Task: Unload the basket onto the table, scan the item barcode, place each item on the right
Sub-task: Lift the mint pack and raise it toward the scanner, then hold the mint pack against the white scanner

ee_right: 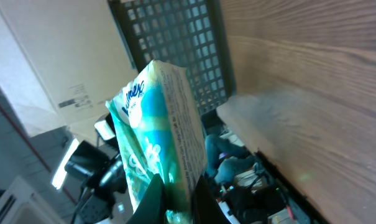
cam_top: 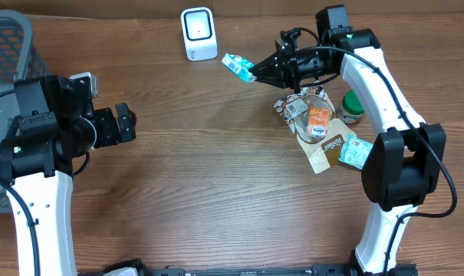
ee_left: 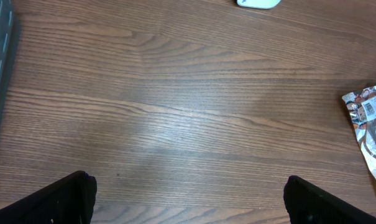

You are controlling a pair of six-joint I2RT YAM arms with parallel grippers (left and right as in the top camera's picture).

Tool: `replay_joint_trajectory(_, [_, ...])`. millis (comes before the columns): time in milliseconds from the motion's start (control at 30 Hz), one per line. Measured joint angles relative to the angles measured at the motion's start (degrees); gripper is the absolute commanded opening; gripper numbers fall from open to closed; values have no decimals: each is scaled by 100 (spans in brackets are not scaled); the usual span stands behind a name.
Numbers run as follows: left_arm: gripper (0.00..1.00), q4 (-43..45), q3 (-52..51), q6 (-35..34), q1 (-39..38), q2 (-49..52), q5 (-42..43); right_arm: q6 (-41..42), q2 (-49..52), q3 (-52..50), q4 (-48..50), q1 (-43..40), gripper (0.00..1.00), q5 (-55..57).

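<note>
The wooden table bears a white scanner, snack packets, a jar and a basket.

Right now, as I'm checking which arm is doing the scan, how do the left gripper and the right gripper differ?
The left gripper is open and empty; the right gripper is shut on the tissue pack. The left gripper sits far from the white scanner; the right gripper is close to it, pack end first. Both are black two-finger grippers.
</note>
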Motion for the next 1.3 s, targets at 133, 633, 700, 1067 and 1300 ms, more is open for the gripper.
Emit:
replay_joint_trajectory(133, [100,0,0,0,0,0,0,2,0,0,4,7,4,-192])
replay_joint_trajectory(633, [99,0,0,0,0,0,-2,-404,0,0,-146,199,4,2970])
replay_joint_trajectory(700, [100,0,0,0,0,0,-2,-581,0,4,-247,275,4,3440])
replay_joint_trajectory(1067, [100,0,0,0,0,0,-2,-1034,42,1784,-780,568,4,6105])
replay_joint_trajectory(1300, [100,0,0,0,0,0,0,-1856,57,2188,970,1320,4,7779])
